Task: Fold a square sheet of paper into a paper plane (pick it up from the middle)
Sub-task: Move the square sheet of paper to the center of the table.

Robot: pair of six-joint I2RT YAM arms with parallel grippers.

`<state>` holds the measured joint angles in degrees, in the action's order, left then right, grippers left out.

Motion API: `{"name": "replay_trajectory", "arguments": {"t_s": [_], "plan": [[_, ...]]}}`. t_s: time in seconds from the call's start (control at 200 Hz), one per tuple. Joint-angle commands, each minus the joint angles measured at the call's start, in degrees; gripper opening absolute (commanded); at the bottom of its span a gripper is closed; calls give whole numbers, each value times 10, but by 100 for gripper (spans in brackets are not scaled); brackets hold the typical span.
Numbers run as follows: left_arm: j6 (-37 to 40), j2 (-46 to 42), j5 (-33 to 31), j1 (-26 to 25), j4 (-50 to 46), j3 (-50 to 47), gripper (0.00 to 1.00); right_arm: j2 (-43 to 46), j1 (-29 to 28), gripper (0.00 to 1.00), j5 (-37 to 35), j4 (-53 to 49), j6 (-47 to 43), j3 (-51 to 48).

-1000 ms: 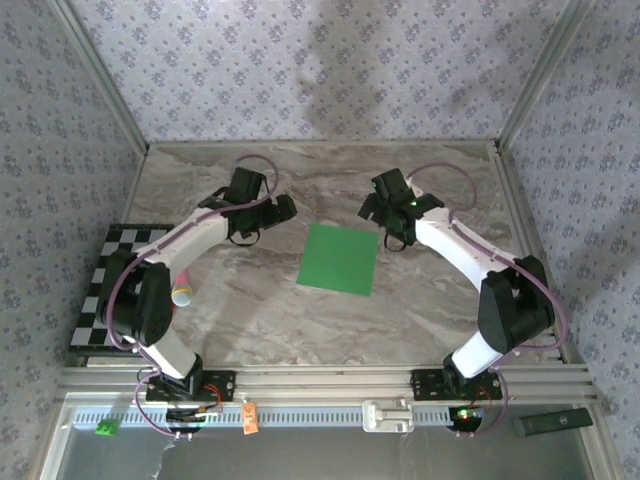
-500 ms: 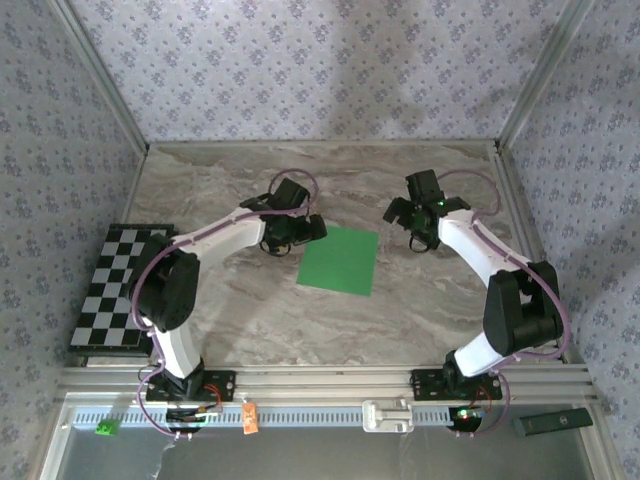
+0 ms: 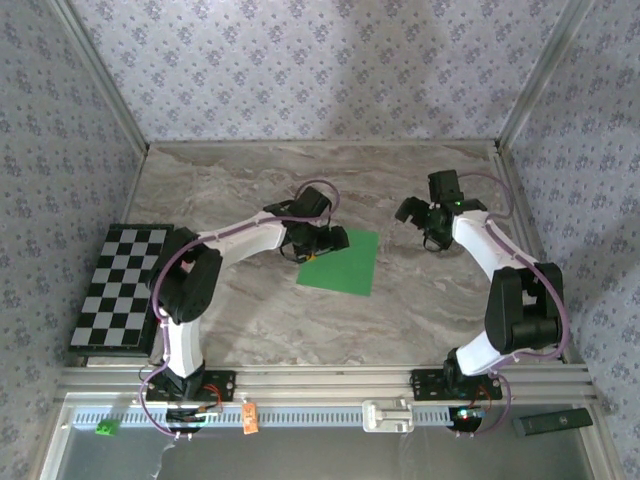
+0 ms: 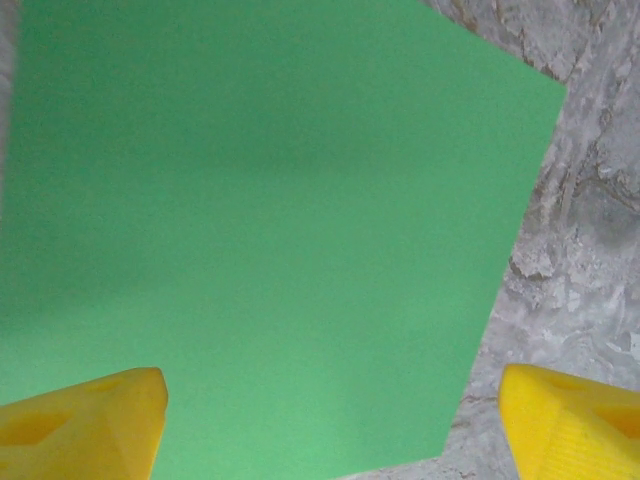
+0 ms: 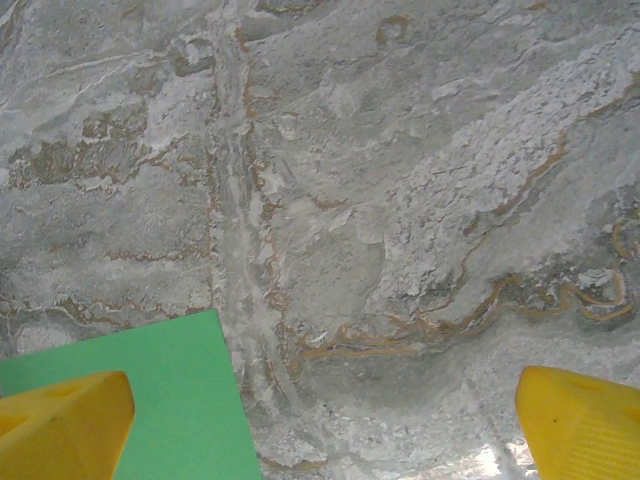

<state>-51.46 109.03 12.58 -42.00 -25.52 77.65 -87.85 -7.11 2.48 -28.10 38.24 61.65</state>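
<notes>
The left gripper (image 3: 324, 243) has swung in over the far-left corner of the square sheet of paper (image 3: 342, 265), its jaws spread, and the right gripper (image 3: 417, 214), equally spread, has drawn aside, while the sheet lies flat on the table (image 3: 250, 310), unlifted and unfolded.

The left arm (image 3: 235, 238) stretched toward the middle of the bench (image 3: 400, 320), the left fingers (image 4: 85, 420) spread wide, pointing down. The right arm (image 3: 478, 240) bent toward the far right edge, the right fingers (image 5: 60, 425) likewise wide apart.
</notes>
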Motion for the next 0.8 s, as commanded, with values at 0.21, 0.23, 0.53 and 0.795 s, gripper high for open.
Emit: {"name": "replay_trajectory", "arguments": {"t_s": [0.21, 0.23, 0.53, 0.795], "plan": [[3, 46, 21, -9, -37, 31, 83, 23, 17, 100, 30, 20, -18, -33], [4, 48, 17, -9, -41, 31, 83, 23, 17, 100, 31, 21, -18, -33], [14, 46, -12, 15, -59, -4, 84, 8, 18, 100, 31, -10, -18, -4], [56, 41, -30, 56, -124, -23, 85, -7, 9, 100, 47, -30, -27, 20]]}}
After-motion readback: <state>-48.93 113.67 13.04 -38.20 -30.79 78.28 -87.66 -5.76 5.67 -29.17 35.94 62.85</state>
